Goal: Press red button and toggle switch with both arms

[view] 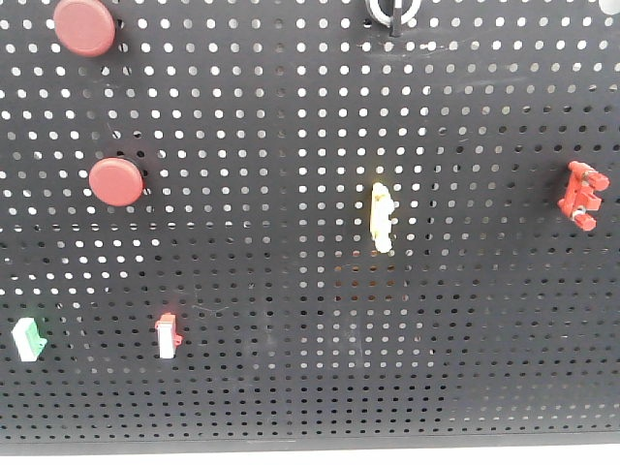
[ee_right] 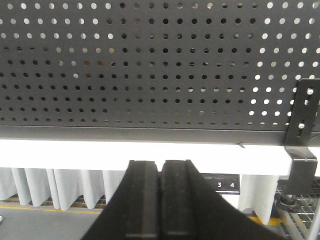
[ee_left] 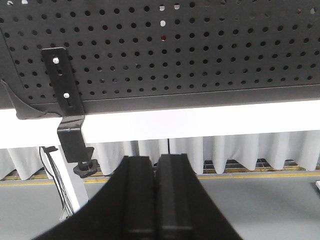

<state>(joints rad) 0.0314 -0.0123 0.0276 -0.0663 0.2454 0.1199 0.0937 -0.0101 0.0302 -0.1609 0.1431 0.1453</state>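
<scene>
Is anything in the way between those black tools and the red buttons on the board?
Nothing visible. The left tool and right tool, both shut, face the perforated board at its lower edge across open air. The front view shows the red buttons uncovered, but no tool.

Curtain [ee_left: 240, 152]: white, pleated, hanging behind the beam.
Floor [ee_left: 270, 210]: grey, with a yellow line [ee_left: 260, 176] near the curtain's foot.
Beam [ee_left: 200, 122]: white, horizontal, brightly lit.

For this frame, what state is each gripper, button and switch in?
Left gripper: shut, empty, not touching the pegboard.
Right gripper: shut, empty, not touching the pegboard.
Upper red button: untouched.
Lower red button: untouched.
Yellow switch: untouched; position unclear.
</scene>
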